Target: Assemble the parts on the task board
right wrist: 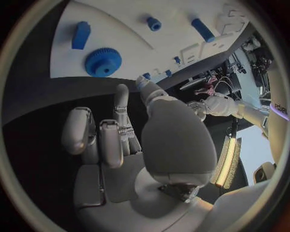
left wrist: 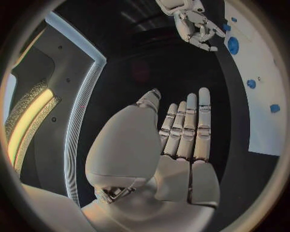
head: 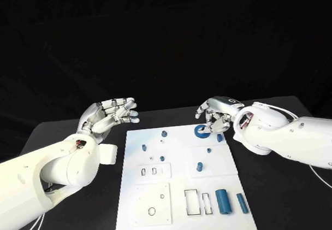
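The white task board [head: 184,223] lies in the middle of the black table. A blue gear [head: 203,133] sits near its far right corner, with a small blue block [head: 220,138] beside it. My right hand [head: 216,115] hovers just behind the gear with its fingers loosely curled downward and nothing in them. The right wrist view shows that hand [right wrist: 121,140] empty, with the gear [right wrist: 103,61] and the block [right wrist: 80,35] beyond its fingertips. My left hand [head: 112,113] is raised off the board's far left corner, fingers partly curled and empty; its palm [left wrist: 181,140] faces sideways toward the right hand.
Small blue pegs [head: 144,147] dot the far half of the board. A thick blue cylinder [head: 222,198] and a thin blue rod [head: 207,202] lie near the front right, beside a rectangular slot. Bare black table [head: 73,135] flanks the board on both sides.
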Action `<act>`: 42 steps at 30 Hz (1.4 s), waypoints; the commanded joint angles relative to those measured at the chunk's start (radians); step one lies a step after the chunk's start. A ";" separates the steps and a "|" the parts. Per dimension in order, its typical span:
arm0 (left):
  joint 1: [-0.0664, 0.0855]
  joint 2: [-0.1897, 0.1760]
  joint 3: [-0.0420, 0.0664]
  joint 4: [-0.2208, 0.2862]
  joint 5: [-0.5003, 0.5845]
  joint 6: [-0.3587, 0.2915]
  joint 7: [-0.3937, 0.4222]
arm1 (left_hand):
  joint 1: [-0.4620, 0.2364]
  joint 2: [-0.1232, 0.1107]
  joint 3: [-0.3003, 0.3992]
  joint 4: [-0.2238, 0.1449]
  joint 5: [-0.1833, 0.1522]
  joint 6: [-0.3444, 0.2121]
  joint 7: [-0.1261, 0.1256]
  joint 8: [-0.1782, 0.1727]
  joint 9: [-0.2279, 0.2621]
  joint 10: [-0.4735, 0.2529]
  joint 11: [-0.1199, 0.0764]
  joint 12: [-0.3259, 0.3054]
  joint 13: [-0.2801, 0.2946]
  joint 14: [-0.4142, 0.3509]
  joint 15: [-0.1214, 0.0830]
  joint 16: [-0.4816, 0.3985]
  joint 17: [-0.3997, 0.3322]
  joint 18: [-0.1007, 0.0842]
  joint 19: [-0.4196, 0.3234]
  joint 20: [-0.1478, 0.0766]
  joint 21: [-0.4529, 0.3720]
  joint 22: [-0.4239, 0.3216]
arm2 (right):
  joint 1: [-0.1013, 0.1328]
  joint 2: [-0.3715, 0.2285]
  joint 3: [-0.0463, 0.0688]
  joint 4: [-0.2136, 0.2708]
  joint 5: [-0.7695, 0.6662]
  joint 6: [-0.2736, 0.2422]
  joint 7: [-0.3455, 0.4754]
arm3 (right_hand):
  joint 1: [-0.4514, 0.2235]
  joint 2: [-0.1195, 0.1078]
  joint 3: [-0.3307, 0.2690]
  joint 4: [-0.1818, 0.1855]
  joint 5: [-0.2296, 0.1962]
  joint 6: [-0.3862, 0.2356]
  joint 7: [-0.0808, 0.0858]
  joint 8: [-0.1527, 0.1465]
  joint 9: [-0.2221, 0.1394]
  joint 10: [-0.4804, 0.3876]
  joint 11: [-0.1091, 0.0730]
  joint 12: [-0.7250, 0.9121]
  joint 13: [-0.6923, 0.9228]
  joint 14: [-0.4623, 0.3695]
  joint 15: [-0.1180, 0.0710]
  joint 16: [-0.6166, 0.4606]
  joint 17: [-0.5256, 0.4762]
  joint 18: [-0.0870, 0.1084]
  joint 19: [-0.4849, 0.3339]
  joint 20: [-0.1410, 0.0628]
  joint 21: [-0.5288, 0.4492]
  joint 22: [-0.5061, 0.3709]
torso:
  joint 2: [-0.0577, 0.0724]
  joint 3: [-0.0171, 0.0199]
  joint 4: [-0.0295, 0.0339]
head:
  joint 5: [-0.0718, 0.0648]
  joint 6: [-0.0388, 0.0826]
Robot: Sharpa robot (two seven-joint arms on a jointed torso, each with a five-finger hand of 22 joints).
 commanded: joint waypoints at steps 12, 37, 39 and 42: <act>0.001 0.006 0.000 -0.008 0.009 0.021 0.008 | 0.009 -0.004 0.007 0.001 -0.004 -0.009 0.020 -0.005 0.001 -0.008 -0.001 -0.005 -0.001 -0.011 0.001 0.003 0.003 0.009 -0.009 0.000 0.008 0.002 | -0.005 0.006 0.001 -0.071 0.105 0.115 -0.011 | 0.127 0.046 -0.170 0.144 0.028 -0.036 0.025 0.037 0.024 0.176 0.030 0.849 0.878 0.097 0.028 0.110 0.264 -0.046 0.085 0.027 0.121 0.171 | -0.001 0.0001 -0.0013 | 0.000 -0.005; 0.001 0.008 0.000 -0.012 0.009 0.021 0.008 | 0.012 -0.003 0.009 0.000 -0.003 -0.009 0.020 -0.004 0.002 -0.008 -0.001 -0.004 -0.001 -0.013 0.001 0.004 0.005 0.009 -0.012 0.000 0.011 0.004 | -0.034 0.088 -0.002 -0.168 0.125 0.142 -0.005 | 0.122 0.080 -0.153 0.143 0.059 -0.023 0.027 0.047 0.023 0.213 0.032 0.892 0.934 0.104 0.032 0.121 0.300 -0.056 0.107 0.032 0.157 0.219 | -0.001 -0.0006 -0.0034 | 0.006 -0.013; 0.001 0.008 0.000 -0.012 0.009 0.021 0.008 | 0.012 -0.003 0.009 0.000 -0.003 -0.009 0.020 -0.004 0.002 -0.008 -0.001 -0.004 -0.001 -0.013 0.001 0.004 0.005 0.009 -0.012 0.000 0.011 0.004 | -0.035 0.089 -0.002 -0.169 0.126 0.141 -0.005 | 0.122 0.084 -0.149 0.143 0.059 -0.020 0.027 0.047 0.023 0.213 0.032 0.893 0.935 0.104 0.032 0.121 0.301 -0.056 0.107 0.032 0.158 0.220 | -0.002 -0.0008 -0.0038 | 0.006 -0.014; 0.001 0.008 0.000 -0.012 0.009 0.021 0.007 | 0.012 -0.003 0.009 0.000 -0.003 -0.009 0.020 -0.004 0.002 -0.008 -0.001 -0.004 -0.001 -0.013 0.001 0.004 0.005 0.009 -0.012 0.000 0.011 0.004 | -0.035 0.091 -0.002 -0.172 0.127 0.143 -0.006 | 0.129 0.098 -0.130 0.143 0.042 -0.007 0.025 0.048 0.020 0.215 0.031 0.894 0.937 0.104 0.031 0.121 0.302 -0.056 0.108 0.032 0.160 0.223 | -0.001 -0.0007 -0.0033 | 0.005 -0.015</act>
